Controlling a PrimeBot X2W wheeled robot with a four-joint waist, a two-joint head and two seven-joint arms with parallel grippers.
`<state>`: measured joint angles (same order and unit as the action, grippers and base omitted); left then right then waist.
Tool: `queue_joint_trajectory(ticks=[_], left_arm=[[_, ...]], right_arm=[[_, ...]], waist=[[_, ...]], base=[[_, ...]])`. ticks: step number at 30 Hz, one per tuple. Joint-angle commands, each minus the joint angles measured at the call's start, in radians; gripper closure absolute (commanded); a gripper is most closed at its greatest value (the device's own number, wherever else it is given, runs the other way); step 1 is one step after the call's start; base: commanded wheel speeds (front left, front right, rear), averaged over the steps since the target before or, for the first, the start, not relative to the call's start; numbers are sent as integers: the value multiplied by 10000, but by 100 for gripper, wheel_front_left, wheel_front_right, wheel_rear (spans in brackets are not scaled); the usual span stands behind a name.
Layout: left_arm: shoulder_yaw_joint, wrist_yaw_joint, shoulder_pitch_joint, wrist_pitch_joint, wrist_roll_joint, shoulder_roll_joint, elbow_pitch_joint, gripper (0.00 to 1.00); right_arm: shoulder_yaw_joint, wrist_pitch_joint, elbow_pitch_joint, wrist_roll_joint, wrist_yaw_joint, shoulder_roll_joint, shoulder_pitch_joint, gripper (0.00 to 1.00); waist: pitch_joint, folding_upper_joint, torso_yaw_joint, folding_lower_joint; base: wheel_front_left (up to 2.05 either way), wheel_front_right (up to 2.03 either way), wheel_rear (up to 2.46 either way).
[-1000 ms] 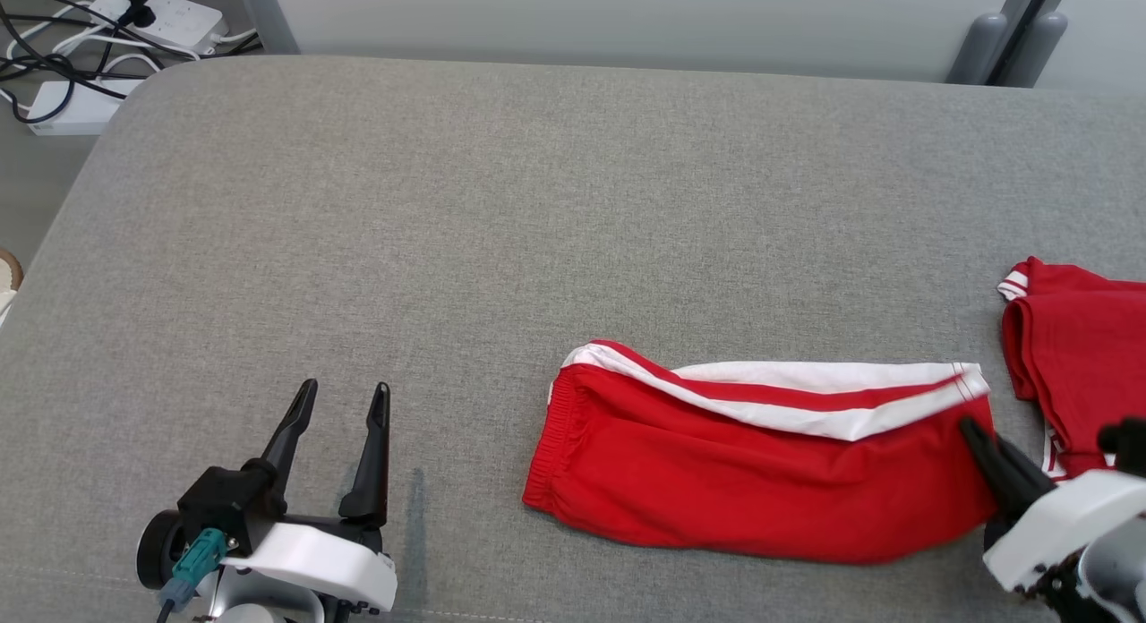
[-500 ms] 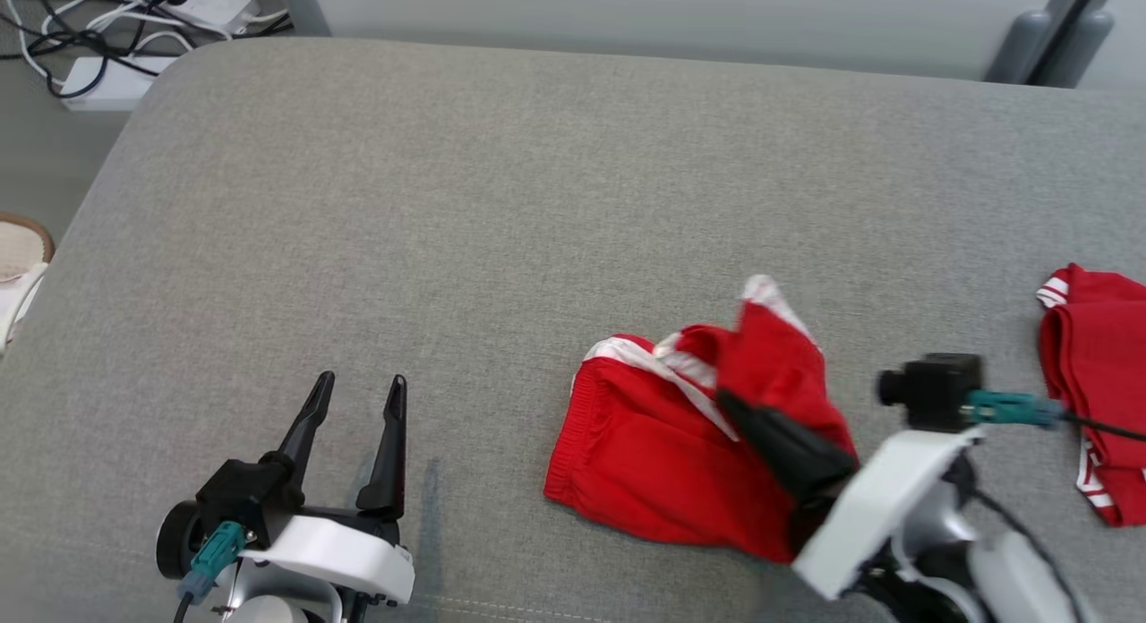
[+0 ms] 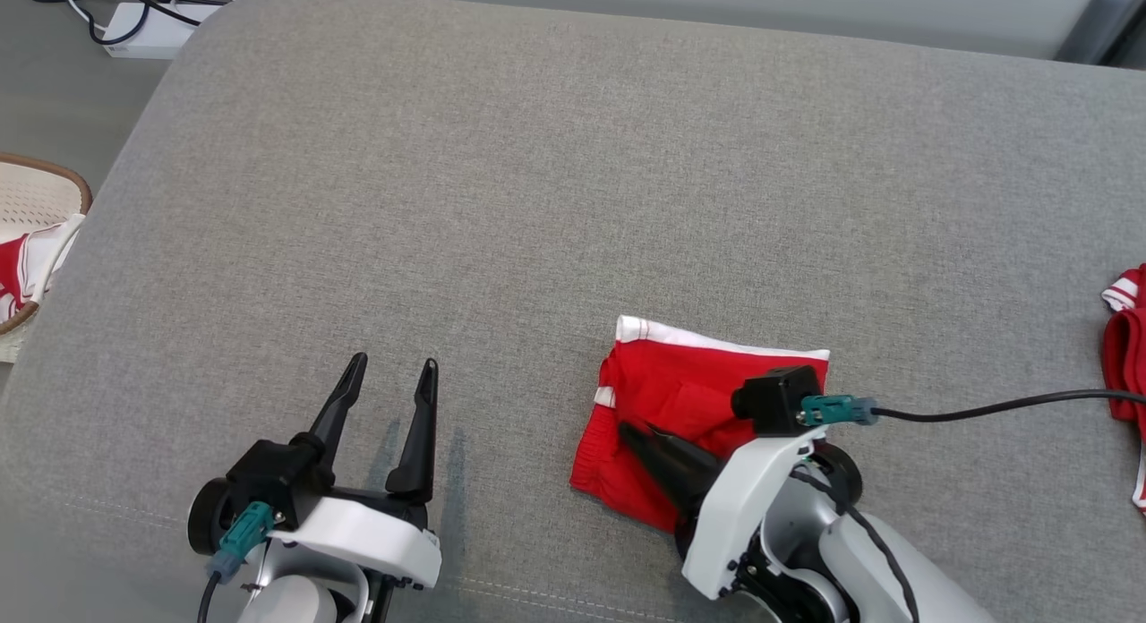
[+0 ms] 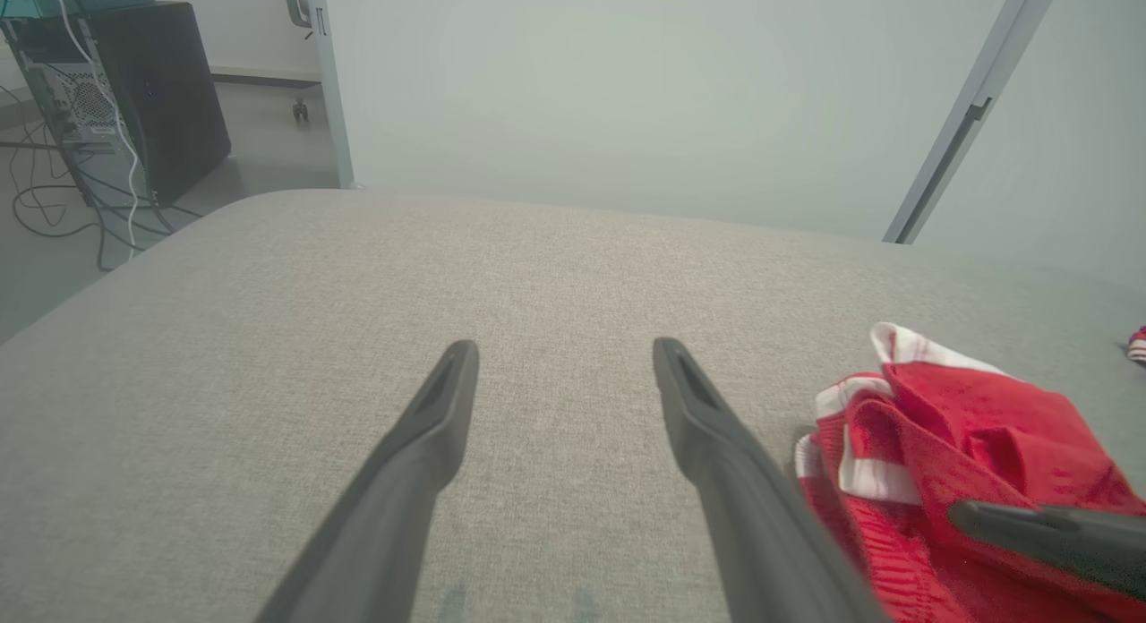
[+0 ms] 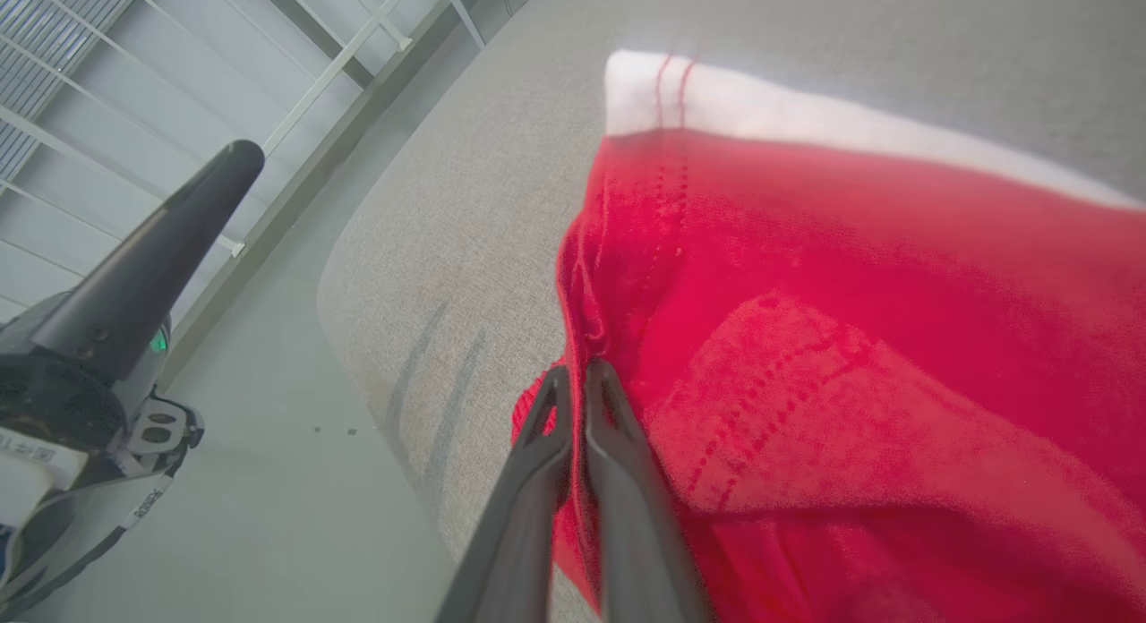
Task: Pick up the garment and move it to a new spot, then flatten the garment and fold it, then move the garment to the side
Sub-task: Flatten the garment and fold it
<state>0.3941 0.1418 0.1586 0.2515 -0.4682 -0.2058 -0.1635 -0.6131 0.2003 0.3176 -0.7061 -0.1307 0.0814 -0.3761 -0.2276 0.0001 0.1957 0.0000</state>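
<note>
red shorts (image 3: 689, 381) folded small, nipped at one edge by the right gripper (image 3: 631, 432)
grey fabric surface (image 3: 537, 157) carries the shorts, which lie flat in a compact fold with a white band (image 3: 716, 339) along the side farthest from the right fingertips. in the right wrist view the right fingers (image 5: 627, 480) are pressed together with a ridge of red cloth caught at their tips, and the rest of the shorts spreads to their right and ahead of them. the left gripper (image 3: 394, 363) sits low over the surface, its fingers spread wide with nothing between them. in the left wrist view the shorts lie just to the right of its right finger. another red garment (image 3: 1124, 354) lies well apart, off to the right of the right gripper.
</note>
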Motion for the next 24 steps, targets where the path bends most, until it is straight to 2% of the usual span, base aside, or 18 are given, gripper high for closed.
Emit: queue_joint_trajectory(ticks=[1,8,12,17,20,24], left_arm=[[-410,-35,523,103,120,-129,196,0],[-519,-84,536,103,197,-84,108,0],[-575,-106,552,103,225,-96,92,0],[-683,-43,448,103,228,-219,143,0],[-757,18,337,91,203,-327,212,0],[-866,116,174,1,146,-479,330,0]], right_arm=[[-308,-279,-136,-136,0,-236,-314,0],[-794,-901,-512,-1172,0,-280,-572,0],[-415,-1874,-1537,-1541,0,190,-533,0],[1128,-3394,-2786,-1378,0,1411,125,0],[2362,-4096,-2966,-396,0,2189,768,0],[3865,-4464,-2802,1003,0,2545,1703,0]], waist=[[-24,-1,-17,0],[-1,-1,-177,0],[65,-1,-307,0],[216,-1,-567,0],[343,-1,-738,0],[526,-1,-955,0]], base=[[0,0,0],[0,0,0],[0,0,0],[0,0,0],[0,0,0],[0,0,0]])
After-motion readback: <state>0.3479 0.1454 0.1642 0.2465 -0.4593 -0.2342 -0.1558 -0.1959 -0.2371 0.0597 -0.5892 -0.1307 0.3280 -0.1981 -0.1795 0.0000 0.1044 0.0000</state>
